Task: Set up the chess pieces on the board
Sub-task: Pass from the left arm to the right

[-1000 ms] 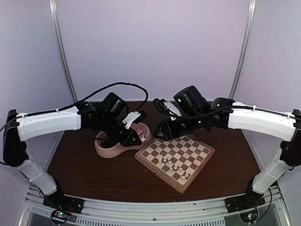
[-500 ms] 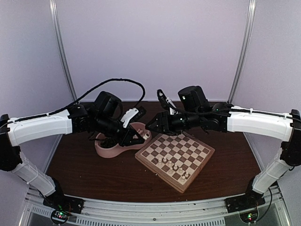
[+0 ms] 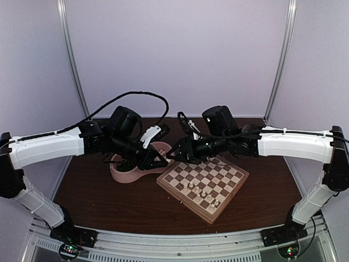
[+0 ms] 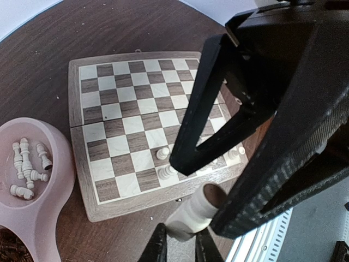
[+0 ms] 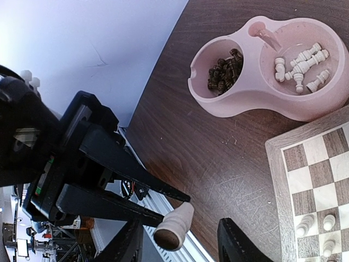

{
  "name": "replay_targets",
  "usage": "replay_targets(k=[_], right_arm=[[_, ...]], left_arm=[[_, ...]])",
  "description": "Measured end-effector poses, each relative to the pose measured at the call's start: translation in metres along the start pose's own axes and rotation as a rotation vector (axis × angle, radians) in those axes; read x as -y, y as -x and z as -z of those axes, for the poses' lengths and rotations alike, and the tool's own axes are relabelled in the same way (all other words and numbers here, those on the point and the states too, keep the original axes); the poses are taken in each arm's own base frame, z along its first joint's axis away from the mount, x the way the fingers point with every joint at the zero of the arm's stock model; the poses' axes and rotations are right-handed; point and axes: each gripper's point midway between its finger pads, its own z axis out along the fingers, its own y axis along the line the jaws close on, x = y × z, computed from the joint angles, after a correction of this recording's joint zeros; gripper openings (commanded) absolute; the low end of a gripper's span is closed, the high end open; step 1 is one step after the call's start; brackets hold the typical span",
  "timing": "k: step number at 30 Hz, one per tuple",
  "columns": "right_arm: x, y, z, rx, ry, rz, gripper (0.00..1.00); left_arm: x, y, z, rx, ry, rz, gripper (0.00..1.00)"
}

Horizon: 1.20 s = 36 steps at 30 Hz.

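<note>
The left jaws pinch one cream chess piece (image 5: 173,225) low in the middle of the right wrist view; its long axis slants, base outward, between the spread right jaws, apparently untouched; the board (image 5: 274,164) lies at lower right.

Board (image 3: 229,177): tan/brown checkerboard, light wood rim. Chess pieces (image 5: 299,61) cream-white; other set (image 5: 223,67) dark brown. Dish (image 5: 246,103) plain pink. Tabletop (image 3: 109,197) dark brown, wood-grain. Arm shells (image 3: 50,148) white, joints black. Walls (image 3: 174,54) pale lilac.
</note>
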Motion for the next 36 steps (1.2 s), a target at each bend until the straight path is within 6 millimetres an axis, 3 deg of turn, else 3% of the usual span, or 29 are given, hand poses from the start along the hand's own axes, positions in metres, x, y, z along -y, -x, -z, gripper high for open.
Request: replay_targets(k=[5, 12, 14, 18, 25, 29, 36], right_arm=[[0.001, -0.005, -0.004, -0.021, 0.005, -0.008, 0.43], [0.003, -0.01, -0.01, -0.045, 0.005, -0.016, 0.13], [0.006, -0.012, -0.01, -0.049, -0.003, -0.021, 0.08], [0.008, -0.012, -0.01, -0.043, -0.008, -0.019, 0.04], [0.01, -0.011, 0.007, 0.012, 0.025, -0.027, 0.03], [-0.005, -0.003, 0.025, 0.076, 0.09, -0.022, 0.03], [-0.04, 0.009, 0.049, 0.17, 0.267, -0.041, 0.02]], left_arm=[[0.0, -0.001, -0.002, -0.006, -0.003, 0.001, 0.1], [-0.003, -0.006, -0.008, -0.025, -0.001, 0.003, 0.11], [-0.004, -0.007, -0.008, -0.03, 0.006, 0.004, 0.16], [-0.005, -0.007, -0.008, -0.029, 0.01, -0.002, 0.38], [0.001, -0.014, 0.006, 0.05, -0.004, -0.01, 0.6], [0.012, -0.003, 0.024, 0.16, -0.064, 0.001, 0.62], [0.034, 0.033, 0.053, 0.346, -0.201, -0.01, 0.58]])
